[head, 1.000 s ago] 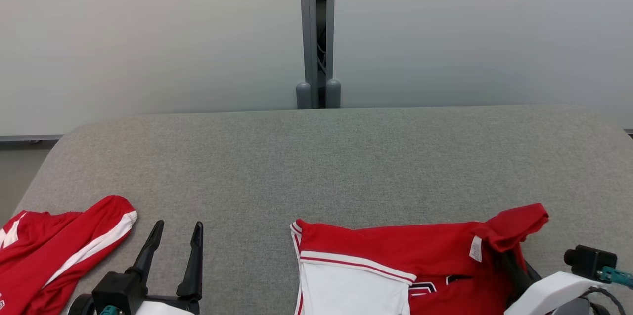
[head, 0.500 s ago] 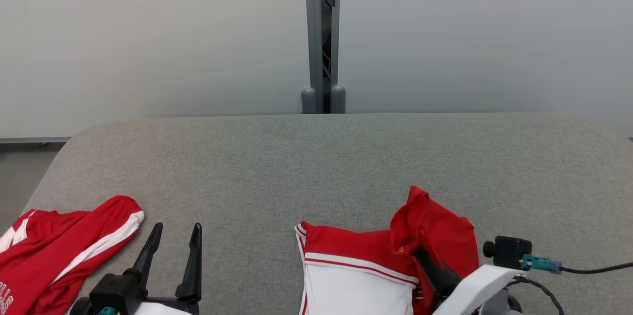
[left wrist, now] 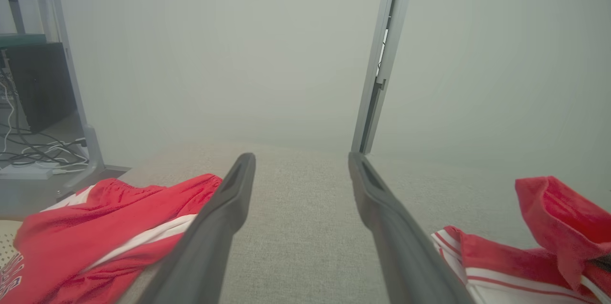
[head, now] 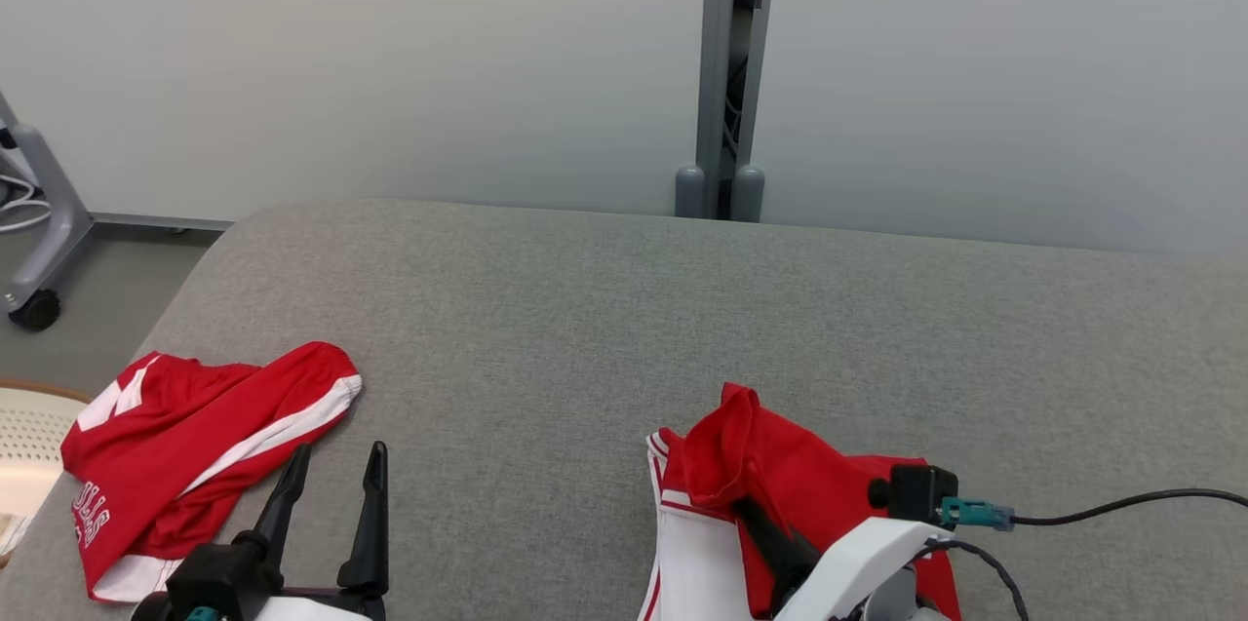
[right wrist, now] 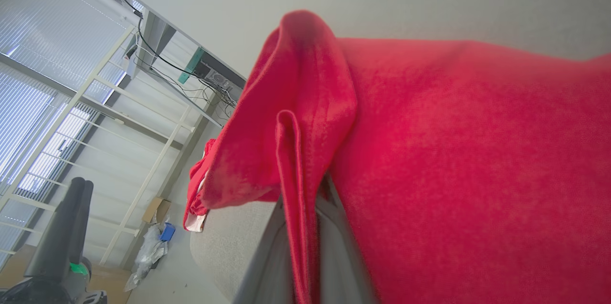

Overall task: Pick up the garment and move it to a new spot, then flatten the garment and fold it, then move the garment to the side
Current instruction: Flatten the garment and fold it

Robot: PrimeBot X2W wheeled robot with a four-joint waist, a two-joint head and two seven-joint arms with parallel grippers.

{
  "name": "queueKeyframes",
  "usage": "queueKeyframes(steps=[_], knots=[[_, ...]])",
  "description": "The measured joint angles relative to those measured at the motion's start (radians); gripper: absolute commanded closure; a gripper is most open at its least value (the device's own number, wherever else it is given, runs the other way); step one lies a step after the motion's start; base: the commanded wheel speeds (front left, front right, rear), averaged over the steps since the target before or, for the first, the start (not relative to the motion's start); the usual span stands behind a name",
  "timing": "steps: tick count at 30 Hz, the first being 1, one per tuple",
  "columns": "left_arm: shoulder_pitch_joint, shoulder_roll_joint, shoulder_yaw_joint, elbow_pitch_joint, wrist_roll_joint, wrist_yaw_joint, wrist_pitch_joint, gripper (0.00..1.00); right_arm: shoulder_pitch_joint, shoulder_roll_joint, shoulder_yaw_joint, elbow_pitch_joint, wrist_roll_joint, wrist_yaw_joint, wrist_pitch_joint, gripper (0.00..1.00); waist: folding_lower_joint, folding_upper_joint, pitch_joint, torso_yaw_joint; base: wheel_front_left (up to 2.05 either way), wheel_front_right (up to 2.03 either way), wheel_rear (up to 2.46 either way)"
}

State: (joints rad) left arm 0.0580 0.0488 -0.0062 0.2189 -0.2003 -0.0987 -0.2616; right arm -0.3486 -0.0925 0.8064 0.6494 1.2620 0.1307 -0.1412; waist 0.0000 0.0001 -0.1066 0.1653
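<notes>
The garment [head: 819,480], a red and white jersey, lies at the near edge of the grey padded table [head: 585,309]. My right gripper [head: 753,507] is shut on a red corner of it, held up and folded over the white part. In the right wrist view the red cloth [right wrist: 453,151] drapes over my right gripper [right wrist: 310,242], pinched between the fingers. My left gripper [head: 338,453] stands open and empty to the left, above bare table. In the left wrist view my left gripper [left wrist: 301,158] has the garment [left wrist: 549,208] on its right.
Red shorts with a white stripe [head: 195,426] lie at the table's left edge, just left of the left gripper. A grey post [head: 726,65] splits the pale wall behind. A wheeled stand base [head: 34,212] and a beige perforated object [head: 24,426] sit off the table's left.
My right gripper has carried the garment's red corner to the left, over the rest of the jersey. The camera has turned, shifting the picture. The left gripper stays open.
</notes>
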Motion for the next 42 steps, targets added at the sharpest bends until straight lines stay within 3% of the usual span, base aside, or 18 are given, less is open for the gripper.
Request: queueKeyframes(steps=[12,13,14,24,31,35,39,42], knots=[[0.0,0.0,-0.011,0.0,-0.005,-0.006,0.0,0.0,-0.036,0.035,0.083,0.144,0.05,0.0,-0.014,1.0,0.0,0.0,0.019,0.066,0.0,0.0,0.0],[-0.001,0.0,-0.014,0.001,-0.006,-0.006,0.0,0.0,-0.041,0.036,0.09,0.159,0.05,0.0,-0.015,0.62,0.0,0.0,0.023,0.07,0.0,0.0,0.0],[-0.002,0.0,-0.015,0.002,-0.01,-0.006,0.0,0.0,-0.047,0.037,0.097,0.172,0.05,0.0,-0.018,0.0,0.0,0.0,0.027,0.074,0.0,0.0,0.0],[0.001,0.0,-0.004,0.021,-0.029,0.0,0.0,0.0,-0.051,0.043,0.178,0.125,0.113,0.0,-0.014,0.0,0.0,0.0,0.004,0.077,0.0,0.0,0.0],[0.007,0.0,-0.013,0.009,-0.045,0.016,0.0,0.0,-0.066,0.036,0.179,0.05,0.149,0.0,-0.047,0.0,0.0,0.0,-0.033,0.057,0.0,0.0,0.0],[0.011,0.0,-0.013,-0.008,-0.048,0.021,0.0,0.0,-0.099,-0.038,0.144,0.035,0.129,0.0,-0.091,0.0,0.0,0.0,-0.041,0.035,0.0,0.0,0.0],[0.01,0.0,-0.012,-0.035,-0.05,0.026,0.0,0.0,-0.131,-0.121,0.101,0.049,0.021,0.0,-0.116,0.0,0.0,0.0,-0.045,0.01,0.0,0.0,0.0],[0.007,0.0,-0.007,-0.061,-0.056,0.03,0.0,0.0,-0.146,-0.167,-0.034,0.04,-0.113,0.0,-0.119,0.0,0.0,0.0,-0.045,-0.015,0.0,0.0,0.0]])
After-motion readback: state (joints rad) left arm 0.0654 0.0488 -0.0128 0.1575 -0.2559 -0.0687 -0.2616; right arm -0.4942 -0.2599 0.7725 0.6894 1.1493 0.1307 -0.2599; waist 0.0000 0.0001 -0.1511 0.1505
